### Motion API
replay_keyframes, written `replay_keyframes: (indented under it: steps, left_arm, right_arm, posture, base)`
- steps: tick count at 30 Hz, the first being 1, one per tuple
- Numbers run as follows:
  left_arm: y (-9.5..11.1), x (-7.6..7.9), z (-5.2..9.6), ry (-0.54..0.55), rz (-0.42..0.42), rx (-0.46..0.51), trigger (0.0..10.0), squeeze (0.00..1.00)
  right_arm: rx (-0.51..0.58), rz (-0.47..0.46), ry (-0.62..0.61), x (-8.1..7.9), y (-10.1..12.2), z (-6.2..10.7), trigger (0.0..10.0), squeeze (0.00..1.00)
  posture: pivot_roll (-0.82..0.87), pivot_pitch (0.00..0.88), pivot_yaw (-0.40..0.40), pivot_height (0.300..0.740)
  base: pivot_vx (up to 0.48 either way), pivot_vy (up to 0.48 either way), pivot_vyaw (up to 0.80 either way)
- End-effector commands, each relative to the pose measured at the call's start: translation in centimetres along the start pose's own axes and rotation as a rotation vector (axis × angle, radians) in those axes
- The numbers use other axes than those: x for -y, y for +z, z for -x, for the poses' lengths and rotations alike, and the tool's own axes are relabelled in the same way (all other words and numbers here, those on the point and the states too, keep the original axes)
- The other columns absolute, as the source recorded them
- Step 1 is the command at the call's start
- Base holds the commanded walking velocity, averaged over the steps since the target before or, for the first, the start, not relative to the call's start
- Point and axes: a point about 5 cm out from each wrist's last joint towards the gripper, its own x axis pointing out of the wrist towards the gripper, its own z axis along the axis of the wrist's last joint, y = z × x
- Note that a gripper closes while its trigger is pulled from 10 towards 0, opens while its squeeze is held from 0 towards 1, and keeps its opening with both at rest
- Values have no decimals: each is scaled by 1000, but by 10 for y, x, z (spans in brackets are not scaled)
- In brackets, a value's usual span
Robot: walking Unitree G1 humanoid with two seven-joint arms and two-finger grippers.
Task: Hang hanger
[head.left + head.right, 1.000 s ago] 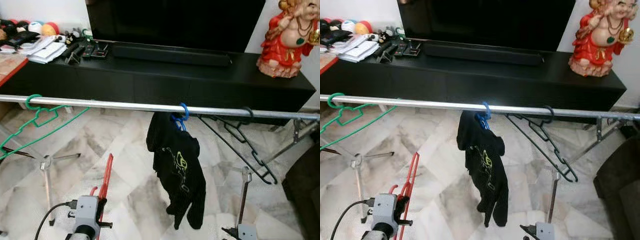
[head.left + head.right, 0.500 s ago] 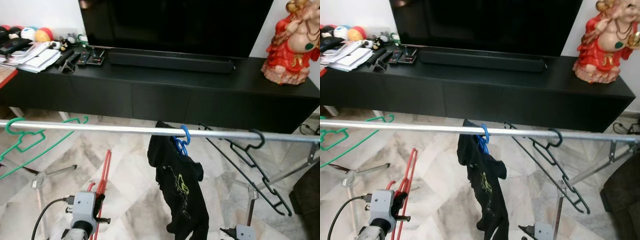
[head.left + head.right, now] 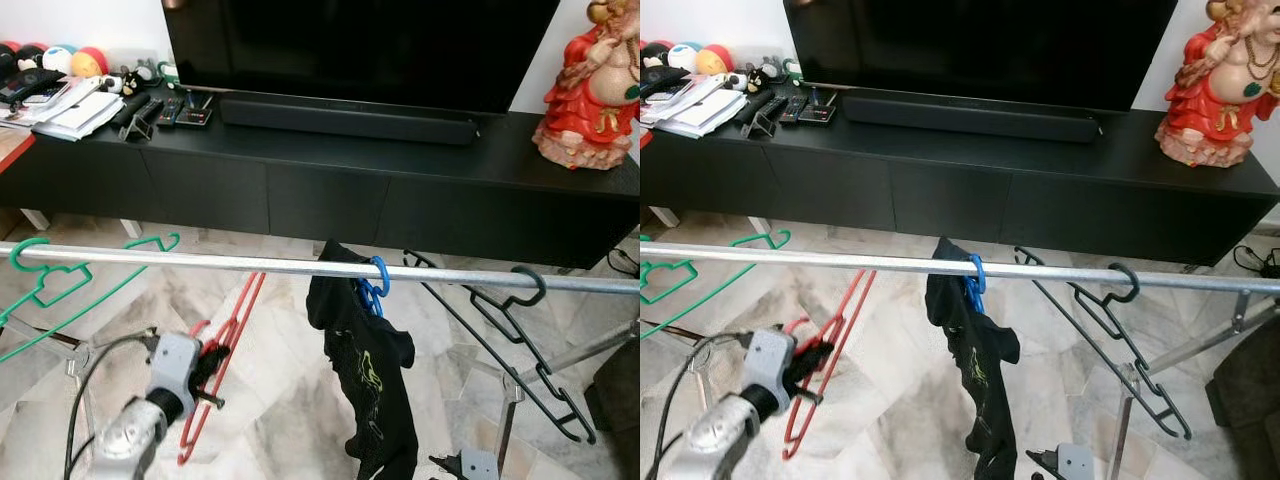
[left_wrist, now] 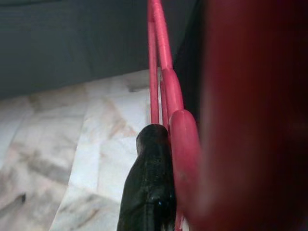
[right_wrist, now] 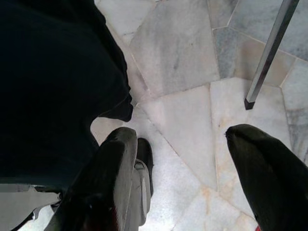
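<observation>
Gripping the red hanger, apparently, left hand below rail.

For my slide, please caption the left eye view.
Left end effector holds a red plastic hanger below the silver metal rail, beside a hung black shirt.

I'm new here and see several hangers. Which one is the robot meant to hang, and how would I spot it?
Find the long silver rail across the room before the black TV cabinet. Below it, left of the hanging black garment, the left claw holds a red hanger. The green hanger, blue hanger and black hanger already hang on the rail.
</observation>
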Motion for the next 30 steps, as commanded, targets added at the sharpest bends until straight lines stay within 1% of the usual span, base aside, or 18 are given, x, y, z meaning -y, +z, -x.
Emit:
replay_keyframes:
  steps: [1,2,5,9,12,13,14,15,17,18,21,24,27,30]
  left_arm:
    - [11,2,-4,-68,-13,14,10000,0]
    - [19,0,-7,-93,-43,23,10000,0]
    - [33,-3,-10,-131,-79,38,10000,0]
    - [47,-6,-13,-144,-91,74,10000,0]
    - [54,-5,-13,-149,-111,92,10000,0]
    - [56,-6,-14,-147,-106,97,10000,0]
    - [60,-8,-16,-116,-98,117,10000,0]
    - [62,-9,-16,-108,-97,122,10000,0]
    - [68,-11,-18,-74,-55,156,10000,0]
    - [71,-12,-19,-63,-49,166,10000,0]
    - [72,-12,-22,-50,-43,151,10000,0]
    - [67,-10,-26,-34,-56,115,10000,0]
    - [67,-8,-28,-25,-35,111,10000,0]
    - [66,-7,-31,-5,-35,88,10000,0]
  right_arm:
    - [-29,-4,-8,2,-7,1,10000,0]
    - [-29,-5,-8,1,-7,1,10000,0]
    - [-30,-2,-7,1,-7,1,10000,0]
    - [-30,-2,-10,1,-7,1,10000,0]
    - [-30,0,-8,1,-7,1,10000,0]
    - [-30,1,-7,1,-7,1,10000,0]
    - [-30,2,-6,1,-7,1,10000,0]
    - [-30,2,-6,1,-7,1,10000,0]
    - [-30,1,-7,1,-7,1,10000,0]
    - [-30,0,-7,1,-7,1,10000,0]
    - [-31,0,-8,1,-7,1,10000,0]
    - [-31,1,-6,1,-7,1,10000,0]
    - [-31,0,-5,1,-7,1,10000,0]
    - [-32,1,-5,1,-7,1,10000,0]
  posture:
    - [-2,169,-38,740]
    - [-2,170,-38,740]
    - [-3,170,-38,740]
    - [-4,171,-37,740]
    - [-2,171,-36,740]
    - [-3,171,-37,740]
    - [-3,171,-37,740]
    - [-3,172,-37,740]
    - [-3,171,-37,740]
    - [-3,171,-37,740]
    - [-4,171,-38,740]
    - [-5,172,-38,740]
    - [-5,172,-38,740]
    - [-5,172,-38,740]
  base:
    - [0,0,0]
    - [0,0,0]
    - [0,0,0]
    - [0,0,0]
    - [0,0,0]
    - [0,0,0]
    - [0,0,0]
    - [0,0,0]
    - [0,0,0]
    - [0,0,0]
    - [0,0,0]
    - [0,0,0]
    - [0,0,0]
    - [0,0,0]
